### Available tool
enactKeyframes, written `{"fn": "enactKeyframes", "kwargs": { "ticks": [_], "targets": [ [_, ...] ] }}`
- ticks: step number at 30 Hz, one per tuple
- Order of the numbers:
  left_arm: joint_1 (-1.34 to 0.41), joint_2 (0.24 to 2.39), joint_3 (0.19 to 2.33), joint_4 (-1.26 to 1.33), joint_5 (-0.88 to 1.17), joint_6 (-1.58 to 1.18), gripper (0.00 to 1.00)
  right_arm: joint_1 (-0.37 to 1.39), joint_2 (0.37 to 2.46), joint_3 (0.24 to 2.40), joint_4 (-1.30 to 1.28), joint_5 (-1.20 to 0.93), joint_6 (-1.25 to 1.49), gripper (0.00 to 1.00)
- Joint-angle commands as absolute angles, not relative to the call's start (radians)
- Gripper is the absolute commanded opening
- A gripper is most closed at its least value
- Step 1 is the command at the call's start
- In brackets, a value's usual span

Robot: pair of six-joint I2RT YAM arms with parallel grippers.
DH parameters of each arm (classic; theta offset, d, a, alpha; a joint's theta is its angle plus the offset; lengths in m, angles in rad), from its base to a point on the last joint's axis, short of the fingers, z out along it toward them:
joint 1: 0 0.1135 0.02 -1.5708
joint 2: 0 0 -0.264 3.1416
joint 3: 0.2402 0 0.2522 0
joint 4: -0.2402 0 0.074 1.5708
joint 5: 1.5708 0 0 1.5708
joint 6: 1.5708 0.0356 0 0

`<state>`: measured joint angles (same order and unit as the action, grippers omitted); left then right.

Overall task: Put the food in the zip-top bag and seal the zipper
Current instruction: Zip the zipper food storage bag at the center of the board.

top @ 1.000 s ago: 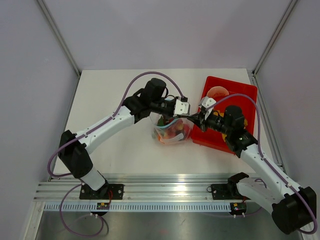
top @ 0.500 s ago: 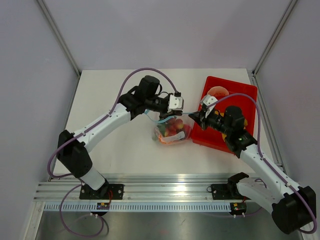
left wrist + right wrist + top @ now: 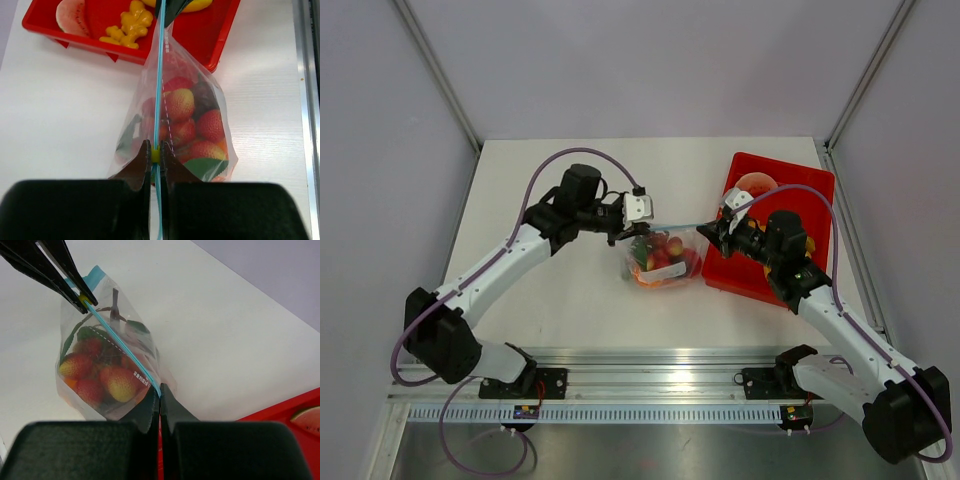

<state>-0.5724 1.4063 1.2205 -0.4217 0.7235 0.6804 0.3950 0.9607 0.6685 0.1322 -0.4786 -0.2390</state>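
**Holding arrangement.** The zip-top bag (image 3: pixel 665 262) stands on the counter (image 3: pixel 670 165) just beside the left edge of the red tray (image 3: pixel 790 165). Whether it touches the tray cannot be told.

- The zipper (image 3: pixel 160 75) runs as one straight teal line between the two pinches.
- L end effector (image 3: pixel 156 150): pads pressed together on the zipper, short of the end farthest from the tray. A small yellow piece (image 3: pixel 156 155) sits between the pads; prob. the slider, not confirmed.
- R end effector (image 3: pixel 160 390): pads pressed together on the zipper end nearest the tray.

Assessment: the opposed pinches keep the strip taut and level, so the mouth stays straight for sealing while the load hangs below. The strip reads as a single thin line along its span, so it appears closed or nearly so.

**Contents.** The food is inside the bag, below the zipper, on the side away from the tray.

**Count.**
- Arms: 2. End effectors: 2.
- Bags: 1. Zippers: 1. Trays: 1.
- Strawberries (image 3: pixel 179 104) in the bag: approx. 6 visible, others likely hidden behind.
- Dark fruit (image 3: pixel 205 95): 1.
- Green leaf parts: at least 2.
- In the tray, 3 items:
  - watermelon slice (image 3: pixel 72 15)
  - knobbly yellow item (image 3: pixel 127 25)
  - yellow item (image 3: pixel 200 4), cut off by the frame edge, type not determinable.
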Motion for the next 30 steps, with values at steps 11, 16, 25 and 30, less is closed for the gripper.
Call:
{"fn": "enactKeyframes", "kwargs": {
  "ticks": [11,16,25,30],
  "targets": [
    [-0.413,1.243,1.189,-0.430,0.565,0.676,0.00,0.376,0.946,0.680,0.204,-0.344,-0.245,0.00],
    [-0.351,1.221,1.184,-0.433,0.566,0.683,0.00,0.370,0.942,0.678,0.212,-0.331,-0.244,0.00],
    [-0.266,1.207,1.155,-0.429,0.560,0.670,0.00,0.359,0.963,0.683,0.216,-0.293,-0.236,0.00],
    [-0.232,1.187,1.131,-0.411,0.537,0.654,0.00,0.354,0.992,0.689,0.232,-0.296,-0.226,0.00]
  ]
}}
